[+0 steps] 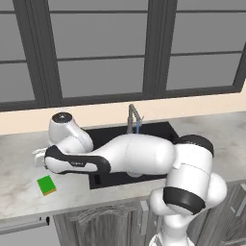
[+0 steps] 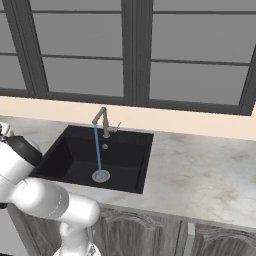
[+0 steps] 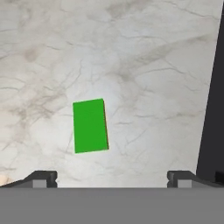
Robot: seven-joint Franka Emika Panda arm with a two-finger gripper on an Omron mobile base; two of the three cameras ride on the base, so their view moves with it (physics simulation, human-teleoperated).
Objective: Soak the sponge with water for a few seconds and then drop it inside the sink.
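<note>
Bench (image 1: 19,187): marble, carries all. Sink (image 2: 60,160): black, water (image 2: 98,150) running. Sponge (image 3: 90,126): flat on bench left of sink, untouched; I judge it light, soft, squashy, so I'd pinch its long sides. Pincer (image 3: 112,177): spread wide above it, empty.

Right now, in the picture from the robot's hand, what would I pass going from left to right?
Left finger tip → green sponge lying flat on the marble counter → right finger tip → dark edge of the sink.
</note>
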